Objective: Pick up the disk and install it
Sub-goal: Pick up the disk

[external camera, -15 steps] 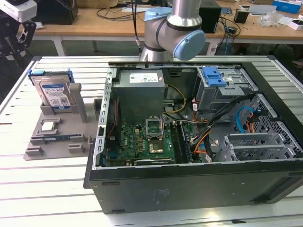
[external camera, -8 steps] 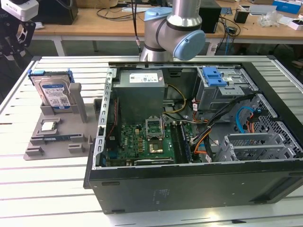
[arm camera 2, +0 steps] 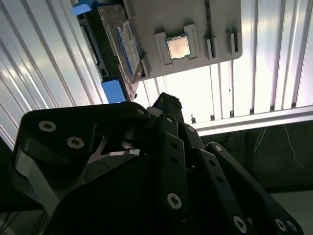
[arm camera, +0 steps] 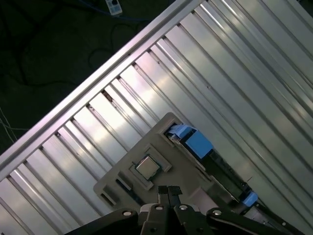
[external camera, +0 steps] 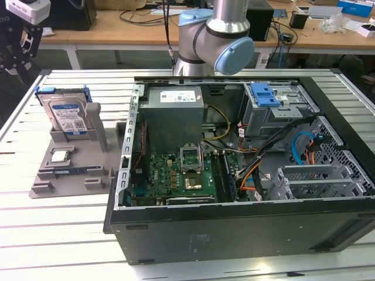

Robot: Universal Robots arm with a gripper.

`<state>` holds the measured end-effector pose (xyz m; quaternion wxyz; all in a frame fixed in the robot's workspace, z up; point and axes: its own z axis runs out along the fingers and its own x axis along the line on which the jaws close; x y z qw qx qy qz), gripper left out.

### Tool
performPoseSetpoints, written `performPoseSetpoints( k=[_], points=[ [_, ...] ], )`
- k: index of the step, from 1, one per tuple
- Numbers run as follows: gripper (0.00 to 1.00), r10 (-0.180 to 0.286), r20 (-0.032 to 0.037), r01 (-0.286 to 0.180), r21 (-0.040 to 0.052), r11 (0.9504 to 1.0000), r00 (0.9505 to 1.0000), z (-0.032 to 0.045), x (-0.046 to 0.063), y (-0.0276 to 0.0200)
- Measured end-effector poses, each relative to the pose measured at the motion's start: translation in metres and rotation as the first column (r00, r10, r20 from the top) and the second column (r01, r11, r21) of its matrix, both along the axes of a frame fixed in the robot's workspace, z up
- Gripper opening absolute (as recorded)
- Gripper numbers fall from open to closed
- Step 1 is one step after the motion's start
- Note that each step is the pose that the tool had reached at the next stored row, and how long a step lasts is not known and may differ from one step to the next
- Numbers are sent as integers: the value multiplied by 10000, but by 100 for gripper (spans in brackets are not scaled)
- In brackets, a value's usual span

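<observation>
The disk [external camera: 67, 114] stands on edge in a slot of the grey holder [external camera: 88, 152] at the exterior view's left. It is a silver drive with a blue-and-white label and a blue bracket. My gripper [external camera: 14, 61] hangs above and to the left of it, well clear, at the table's far corner. Both wrist views look down on the disk [arm camera 2: 124, 44] [arm camera: 198, 143] from a distance. In the first wrist view the gripper [arm camera: 167, 191] has its fingertips pressed together, shut on nothing.
A small square chip [external camera: 60, 156] lies in the holder beside the disk. The open computer case [external camera: 234, 234] takes up the middle and right of the slatted table [external camera: 58, 234]. Its metal drive cage with a blue latch [external camera: 265, 93] sits at the back right.
</observation>
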<state>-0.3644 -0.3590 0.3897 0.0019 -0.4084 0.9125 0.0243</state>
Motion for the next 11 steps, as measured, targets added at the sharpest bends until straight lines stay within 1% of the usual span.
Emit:
performPoseSetpoints(
  k=[4, 8, 11],
  points=[
    [11, 352, 0, -352, 0, 9994, 9994, 0, 0, 0],
    [11, 748, 0, -748, 0, 9972, 9972, 0, 0, 0],
    [11, 1046, -1, -1046, 0, 9945, 9945, 0, 0, 0]
  ],
)
